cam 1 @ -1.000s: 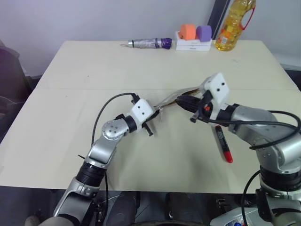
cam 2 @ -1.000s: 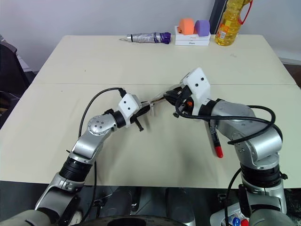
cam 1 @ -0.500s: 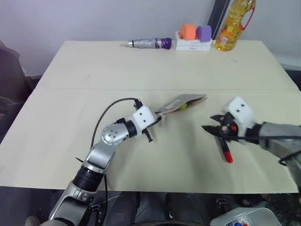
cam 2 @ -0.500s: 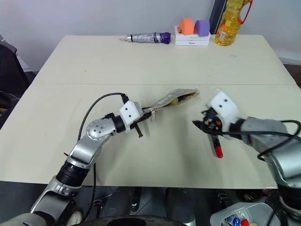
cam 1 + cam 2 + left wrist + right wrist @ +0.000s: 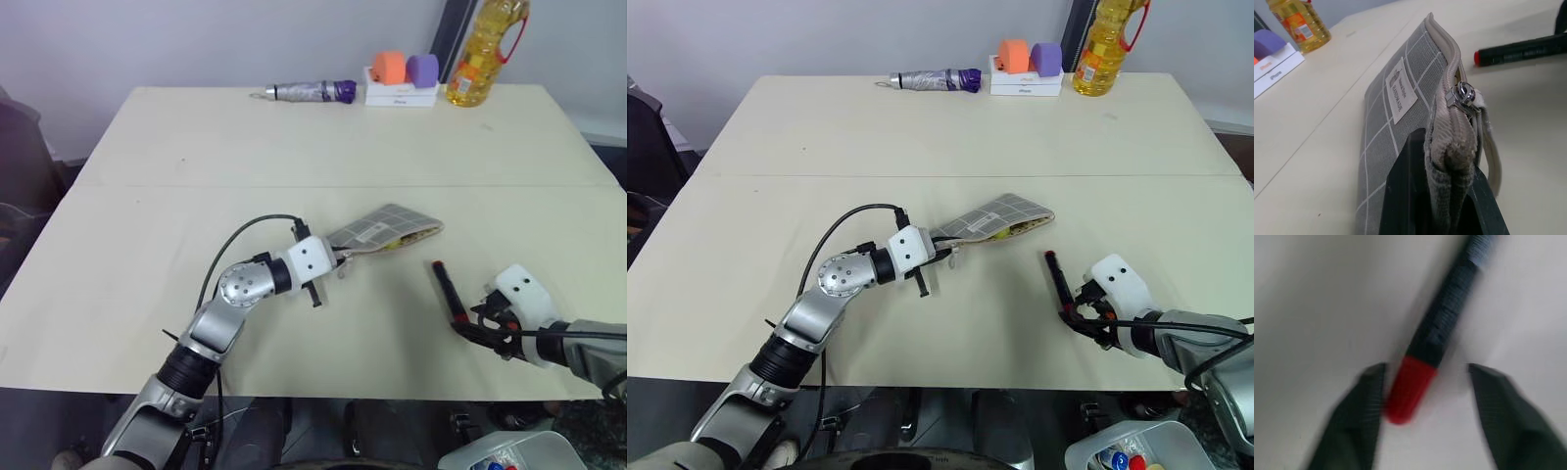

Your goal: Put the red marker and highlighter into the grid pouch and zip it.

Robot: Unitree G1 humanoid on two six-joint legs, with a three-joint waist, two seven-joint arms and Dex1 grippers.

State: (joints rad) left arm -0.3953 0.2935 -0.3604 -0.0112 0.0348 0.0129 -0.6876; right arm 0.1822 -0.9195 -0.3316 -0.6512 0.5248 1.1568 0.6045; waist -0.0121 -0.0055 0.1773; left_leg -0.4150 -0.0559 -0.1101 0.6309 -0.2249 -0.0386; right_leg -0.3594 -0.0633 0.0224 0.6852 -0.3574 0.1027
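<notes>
one grid pouch (image 5: 387, 227) lies mid-desk, its near end clamped in the left hand (image 5: 1442, 196), with one highlighter (image 5: 394, 242) showing yellow at its open edge. one red marker (image 5: 450, 292) lies on the desk (image 5: 196, 157) right of the pouch, apart from it; the right hand (image 5: 1422, 406) straddles its red tip, fingers parted, not gripping. at the far edge: one purple-and-silver tube (image 5: 307, 91), one oil bottle (image 5: 484, 51).

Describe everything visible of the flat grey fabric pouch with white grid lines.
The grey fabric grid pouch is flat and rectangular, with white grid lines, a small white label and a metal zipper slider with a thin pull cord. The left gripper is shut on one end; the far end rests on the beige table. Something yellow shows at its open edge.
</notes>
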